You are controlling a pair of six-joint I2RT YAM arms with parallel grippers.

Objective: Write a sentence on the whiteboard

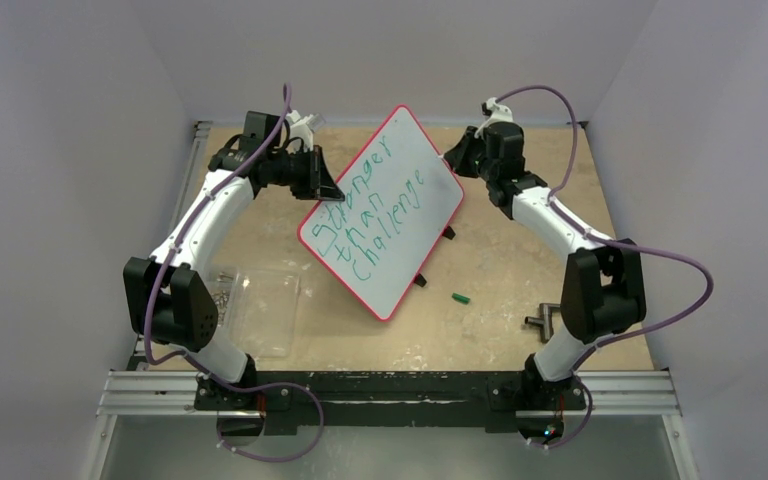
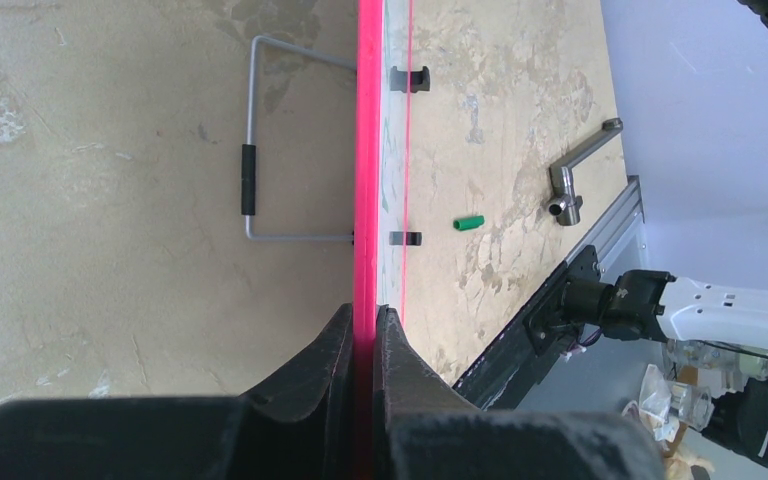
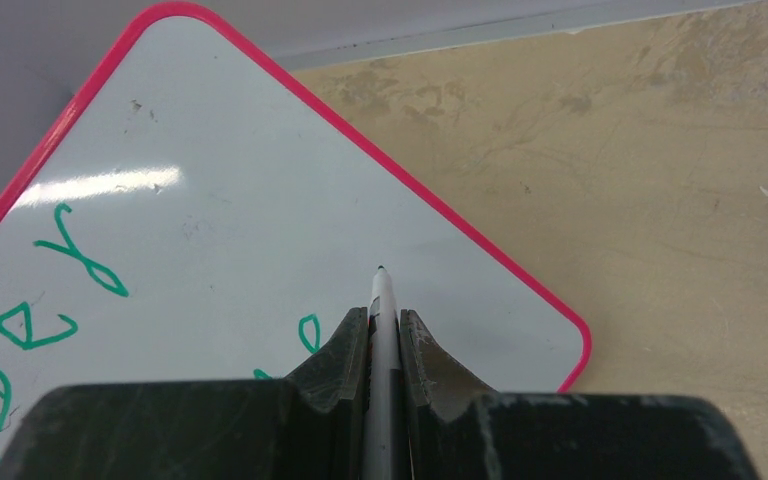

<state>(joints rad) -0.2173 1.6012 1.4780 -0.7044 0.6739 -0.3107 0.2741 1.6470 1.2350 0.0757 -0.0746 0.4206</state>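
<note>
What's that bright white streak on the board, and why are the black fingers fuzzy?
Right wrist view: the streak is light glare on the whiteboard. Both wrist views: the fingers sit too near the lens, so they blur, like those around the pen.

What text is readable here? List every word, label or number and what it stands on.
"Stronger": top line of the green handwritten sentence on the flat white whiteboard with a thin red rim.
"than": middle line, same board.
"Challenge": bottom line; nothing follows the "e".
Right wrist view: green letter fragments only. No other text readable.
</note>
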